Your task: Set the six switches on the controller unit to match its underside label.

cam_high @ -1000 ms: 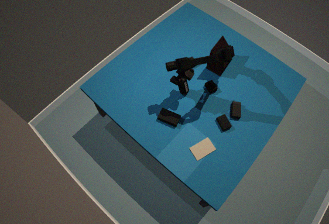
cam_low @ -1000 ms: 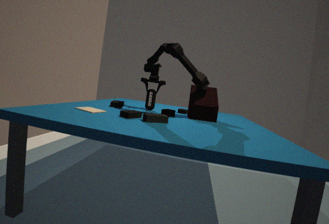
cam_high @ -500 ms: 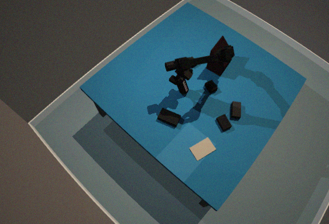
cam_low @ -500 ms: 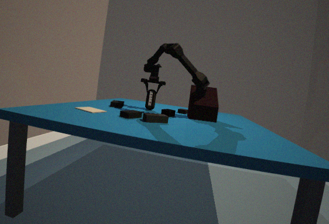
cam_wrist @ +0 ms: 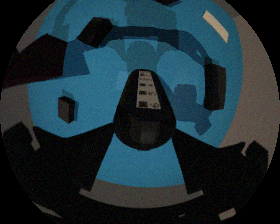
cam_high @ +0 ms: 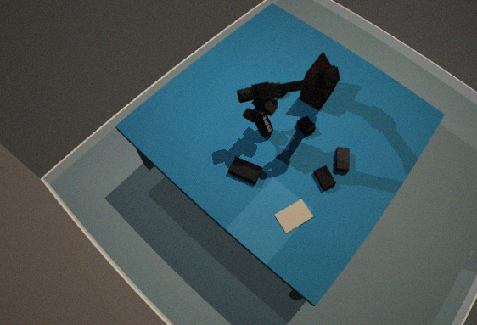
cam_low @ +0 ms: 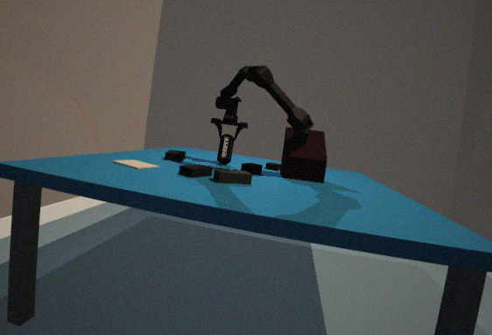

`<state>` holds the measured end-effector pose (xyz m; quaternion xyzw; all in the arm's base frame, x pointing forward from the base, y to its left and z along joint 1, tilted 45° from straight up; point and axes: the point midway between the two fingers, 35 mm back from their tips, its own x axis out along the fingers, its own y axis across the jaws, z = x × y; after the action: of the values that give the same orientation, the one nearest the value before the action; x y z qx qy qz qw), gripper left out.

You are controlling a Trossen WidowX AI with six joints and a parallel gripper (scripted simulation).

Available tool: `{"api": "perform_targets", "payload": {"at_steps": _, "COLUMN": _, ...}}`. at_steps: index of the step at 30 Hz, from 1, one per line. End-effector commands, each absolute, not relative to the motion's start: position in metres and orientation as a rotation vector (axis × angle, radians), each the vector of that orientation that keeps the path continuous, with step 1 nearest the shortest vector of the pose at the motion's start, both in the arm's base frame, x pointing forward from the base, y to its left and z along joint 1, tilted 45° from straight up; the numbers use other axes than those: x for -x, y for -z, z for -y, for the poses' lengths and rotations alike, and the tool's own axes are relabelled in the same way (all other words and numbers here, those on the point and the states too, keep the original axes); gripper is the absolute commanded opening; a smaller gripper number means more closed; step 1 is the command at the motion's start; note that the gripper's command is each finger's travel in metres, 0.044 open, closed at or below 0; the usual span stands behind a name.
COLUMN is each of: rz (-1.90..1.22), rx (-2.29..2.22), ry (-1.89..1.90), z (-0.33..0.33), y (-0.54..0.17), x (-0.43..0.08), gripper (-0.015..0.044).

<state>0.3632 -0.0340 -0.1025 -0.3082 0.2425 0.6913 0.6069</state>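
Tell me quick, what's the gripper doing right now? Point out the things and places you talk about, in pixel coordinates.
Gripper (cam_high: 264, 125) (cam_low: 227, 136) (cam_wrist: 144, 130): closed on the controller unit (cam_high: 263, 126) (cam_low: 223, 156) (cam_wrist: 144, 131), holding it off the bench with its printed label showing.

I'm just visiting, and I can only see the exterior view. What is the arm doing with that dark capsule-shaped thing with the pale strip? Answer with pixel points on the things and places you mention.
Observer: That's the controller unit (cam_high: 262, 125) (cam_low: 224, 150) (cam_wrist: 144, 122). The wrist view shows the gripper's (cam_wrist: 144, 131) two fingers reaching it from opposite sides.

Visitor: What's on the strip?

Observer: In the wrist view, the label (cam_wrist: 145, 90) carries a row of small dark marks with digits beside them, though I can't read them all.

Visitor: Is it over the cream card?

Observer: No. From the top, the card (cam_high: 294, 215) (cam_low: 136, 164) (cam_wrist: 216, 26) lies well away, past the long dark block (cam_high: 245, 170) (cam_wrist: 215, 86).
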Motion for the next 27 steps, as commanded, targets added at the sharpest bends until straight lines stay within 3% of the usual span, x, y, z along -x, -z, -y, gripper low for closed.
{"api": "perform_targets", "payload": {"at_steps": 1, "rz": -0.56, "rx": 0.71, "ry": -1.611, "z": 0.031, "y": 0.109, "x": -0.362, "gripper": 0.0338}}
{"api": "perform_targets", "payload": {"at_steps": 27, "rz": -0.561, "rx": 0.711, "ry": -1.611, "z": 0.037, "y": 0.128, "x": -0.363, "gripper": 0.0338}}
